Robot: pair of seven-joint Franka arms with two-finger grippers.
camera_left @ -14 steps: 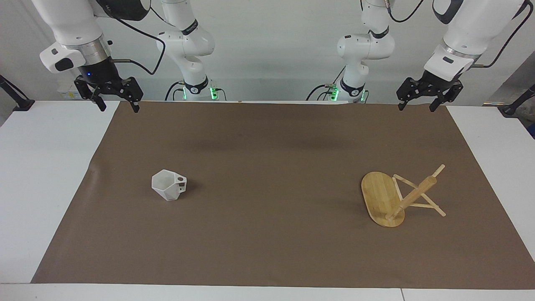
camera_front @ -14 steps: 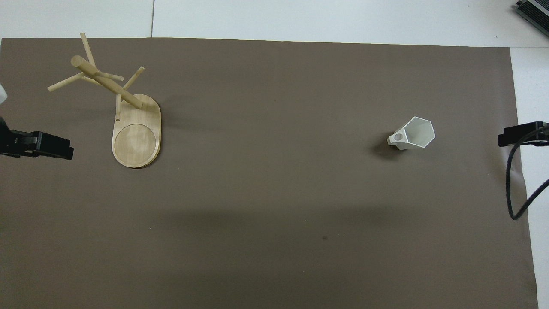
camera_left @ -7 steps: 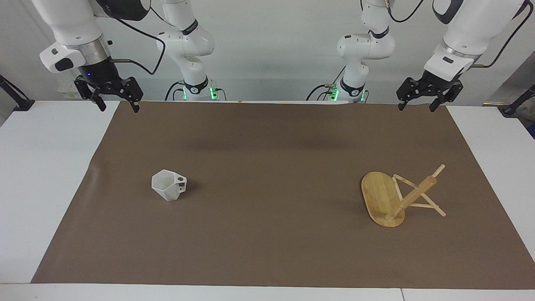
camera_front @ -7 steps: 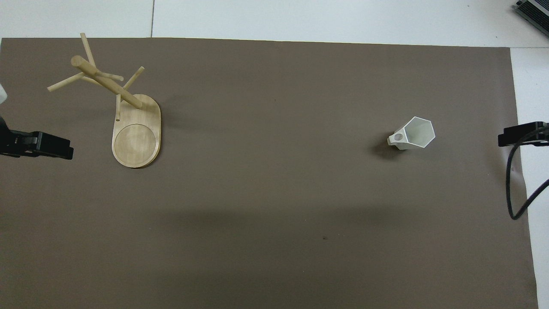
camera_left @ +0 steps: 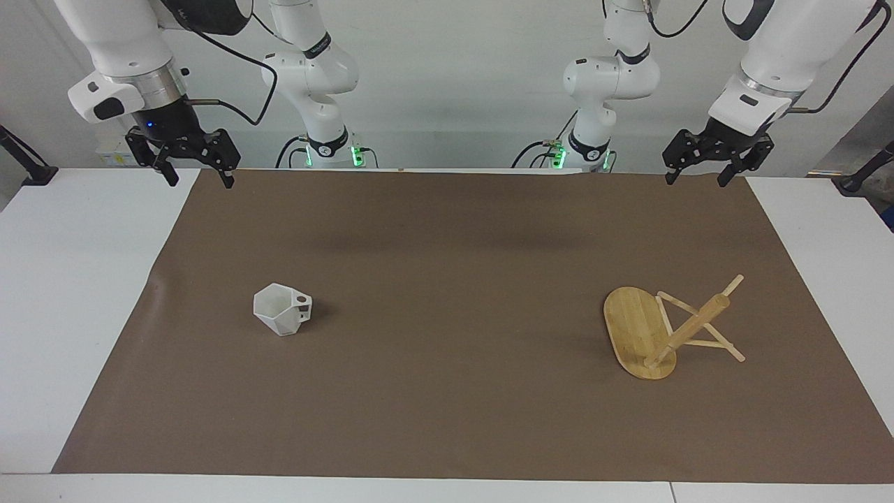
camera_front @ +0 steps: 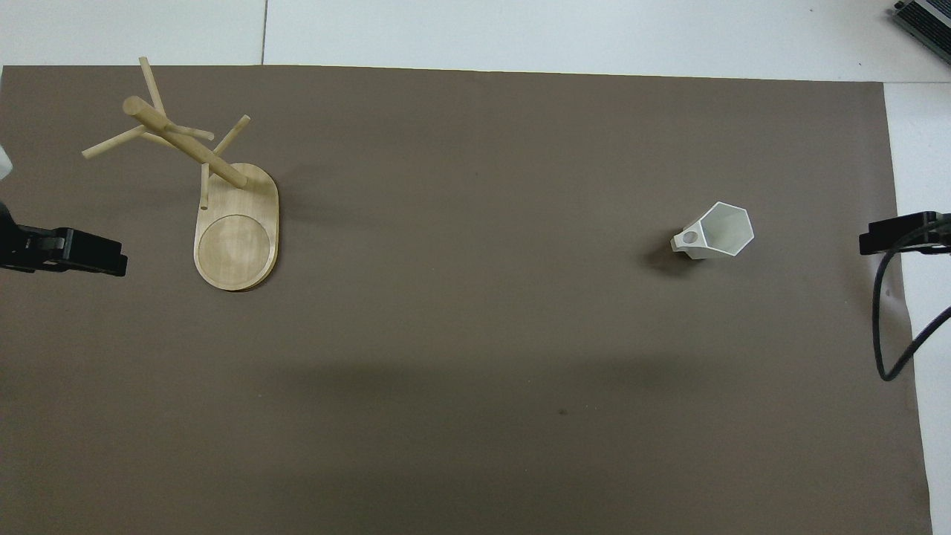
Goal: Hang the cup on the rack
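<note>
The white faceted cup [camera_left: 282, 318] [camera_front: 718, 232] stands rim up on the brown mat toward the right arm's end, its blocky handle pointing toward the table's middle. The bamboo rack [camera_left: 637, 328] [camera_front: 236, 236] stands toward the left arm's end on its oval base, with its post and thin pegs bare. My right gripper [camera_left: 198, 180] [camera_front: 900, 232] hangs open and empty by the middle of the mat's side edge, well apart from the cup. My left gripper [camera_left: 695, 180] [camera_front: 70, 250] waits open and empty by the middle of the mat's opposite side edge.
The brown mat [camera_left: 447, 391] covers most of the white table [camera_left: 77, 293]. A black cable [camera_front: 884, 327] loops down from the right arm. A grey device [camera_front: 925, 18] sits at the table's corner farthest from the robots.
The right gripper has crept very slightly inward over the mat. The cup, the rack and the left gripper have not moved.
</note>
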